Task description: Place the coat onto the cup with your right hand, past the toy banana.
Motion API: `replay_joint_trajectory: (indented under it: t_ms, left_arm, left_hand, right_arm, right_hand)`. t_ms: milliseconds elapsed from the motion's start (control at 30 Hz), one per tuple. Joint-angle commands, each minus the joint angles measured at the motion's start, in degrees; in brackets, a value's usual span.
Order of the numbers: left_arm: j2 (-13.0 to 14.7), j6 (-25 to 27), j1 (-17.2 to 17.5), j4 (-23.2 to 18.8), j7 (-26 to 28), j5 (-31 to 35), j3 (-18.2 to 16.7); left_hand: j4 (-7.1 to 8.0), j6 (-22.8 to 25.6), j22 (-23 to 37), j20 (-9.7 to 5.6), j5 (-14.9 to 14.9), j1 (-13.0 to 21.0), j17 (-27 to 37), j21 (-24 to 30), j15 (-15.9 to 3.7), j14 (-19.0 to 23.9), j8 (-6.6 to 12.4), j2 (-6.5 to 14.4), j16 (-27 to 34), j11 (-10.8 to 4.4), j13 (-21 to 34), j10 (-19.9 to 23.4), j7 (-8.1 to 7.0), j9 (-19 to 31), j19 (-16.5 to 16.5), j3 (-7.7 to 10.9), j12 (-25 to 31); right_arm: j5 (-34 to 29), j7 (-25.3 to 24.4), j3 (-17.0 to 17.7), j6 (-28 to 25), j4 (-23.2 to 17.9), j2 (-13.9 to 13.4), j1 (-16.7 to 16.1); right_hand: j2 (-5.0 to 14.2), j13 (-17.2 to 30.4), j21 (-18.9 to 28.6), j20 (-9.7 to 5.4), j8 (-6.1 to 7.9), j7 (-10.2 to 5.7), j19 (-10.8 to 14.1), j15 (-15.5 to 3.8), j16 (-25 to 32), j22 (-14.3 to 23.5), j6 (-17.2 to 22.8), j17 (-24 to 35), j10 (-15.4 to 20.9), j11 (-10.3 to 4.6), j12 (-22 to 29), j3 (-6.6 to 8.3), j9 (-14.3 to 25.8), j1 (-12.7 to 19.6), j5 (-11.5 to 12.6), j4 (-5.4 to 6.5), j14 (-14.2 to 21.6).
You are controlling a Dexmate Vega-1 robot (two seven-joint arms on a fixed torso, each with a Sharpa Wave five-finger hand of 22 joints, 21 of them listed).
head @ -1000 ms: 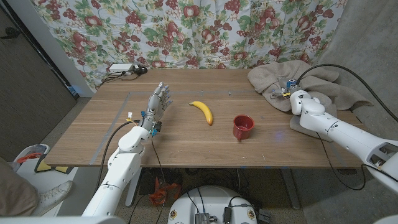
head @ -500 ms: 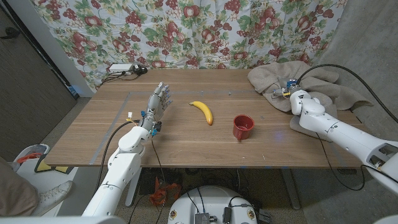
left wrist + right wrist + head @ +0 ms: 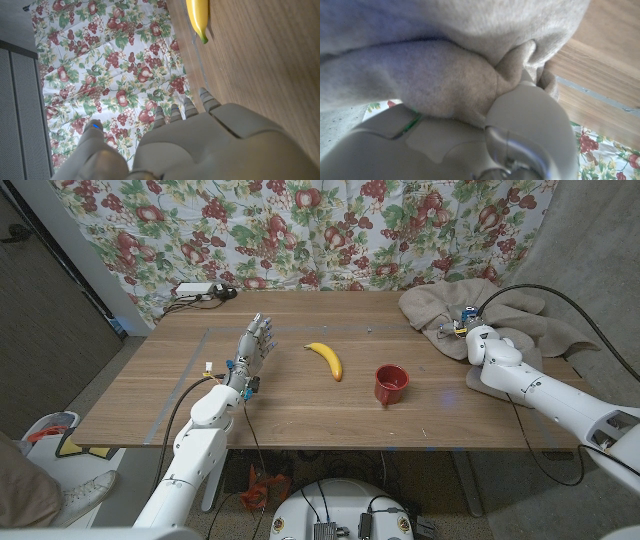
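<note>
The beige coat [image 3: 520, 315] lies heaped on the table's far right corner, partly hanging over the edge. My right hand [image 3: 468, 336] is pushed into its near side, fingers buried in the cloth. In the right wrist view a fold of coat [image 3: 445, 75] is bunched up against that hand [image 3: 520, 125], gripped there. The red cup [image 3: 390, 384] stands upright in the middle right. To its left lies the yellow toy banana [image 3: 325, 359], whose tip [image 3: 197, 15] shows in the left wrist view. My left hand [image 3: 255, 345] is held level and empty left of the banana, fingers apart.
A white power strip [image 3: 195, 291] with cables sits at the table's far left corner. A floral curtain [image 3: 300, 230] hangs behind the wooden table [image 3: 300, 410]. Bare wood lies between the coat and the cup.
</note>
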Motion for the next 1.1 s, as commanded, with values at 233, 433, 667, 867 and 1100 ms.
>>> replay_joint_trajectory:
  t_ms: [233, 433, 667, 867, 1100]
  left_arm:
    - [-0.03, -0.41, 0.53, -0.42, 0.36, -0.01, 0.16]
    - [-0.07, -0.51, 0.65, -0.48, 0.41, -0.05, 0.24]
    - [-0.03, -0.54, 0.94, -0.84, 0.7, 0.04, 0.24]
    - [-0.01, -0.55, 1.16, -1.07, 0.83, 0.01, 0.2]
    - [0.03, -0.69, 1.4, -1.26, 0.92, 0.0, 0.16]
  left_hand:
    - [-0.15, 0.61, 0.35, 0.12, 0.21, -0.28, 0.15, 0.22, 0.07, -0.21, 0.17, -0.03, 0.32, 0.26, 0.12, -0.49, -0.11, 0.21, 0.05, -0.12, 0.46]
    - [-0.14, 1.02, 0.35, 0.09, 0.22, -0.34, 0.15, 0.24, 0.04, -0.22, 0.3, -0.01, 0.32, 0.22, 0.12, -0.5, -0.04, 0.21, 0.1, -0.14, 0.46]
    - [-0.14, 1.24, 0.35, 0.09, 0.22, -0.39, 0.15, 0.25, -0.02, -0.19, 0.35, 0.0, 0.32, 0.19, 0.12, -0.49, -0.04, 0.21, 0.13, -0.16, 0.46]
    - [-0.14, 1.38, 0.35, 0.08, 0.23, -0.43, 0.15, 0.25, -0.03, -0.24, 0.37, 0.01, 0.3, 0.24, 0.12, -0.5, -0.1, 0.2, 0.15, -0.18, 0.46]
    - [-0.13, 1.45, 0.35, 0.1, 0.24, -0.49, 0.15, 0.25, 0.05, -0.27, 0.34, 0.03, 0.29, 0.23, 0.12, -0.48, -0.13, 0.2, 0.15, -0.21, 0.48]
  right_arm:
    - [0.94, -0.31, -0.02, -0.32, -0.36, -0.07, -0.3]
    - [1.07, 0.18, -0.01, -0.58, -0.77, -0.33, -0.42]
    - [0.83, 0.3, -0.22, -0.5, -0.82, -0.37, -0.27]
    - [0.78, 0.15, -0.26, -0.44, -0.65, -0.19, -0.13]
    - [0.65, 0.31, -0.31, -0.55, -0.87, -0.23, -0.06]
  right_hand:
    - [2.55, 3.62, 4.52, -7.54, 1.79, -0.29, 6.56, -12.71, 4.23, 3.35, 2.88, 14.6, 5.64, -4.28, 4.47, -0.15, 2.79, 4.81, 1.83, -0.14, 9.68]
    - [2.67, 4.9, 6.15, -7.96, 2.79, -0.89, 6.97, -12.71, 3.72, 4.55, 4.82, 15.17, 6.89, -4.31, 6.24, 0.05, 3.68, 5.07, 2.6, 0.14, 10.95]
    - [2.37, 6.92, 8.92, -8.01, 4.64, -2.11, 7.05, -12.97, 3.14, 6.69, 8.46, 16.34, 9.1, -5.38, 9.05, 0.45, 5.19, 5.98, 4.02, -0.02, 13.76]
    - [1.69, 8.39, 10.93, -8.01, 5.49, -2.51, 6.89, -12.94, 3.71, 8.34, 9.68, 18.05, 9.94, -5.86, 10.7, 0.49, 6.25, 7.33, 4.78, -0.36, 15.89]
    - [1.39, 10.18, 13.0, -7.97, 6.8, -3.09, 6.52, -12.98, 4.21, 10.17, 11.44, 19.87, 10.66, -6.95, 12.44, 0.43, 7.47, 8.42, 5.37, -0.36, 17.64]
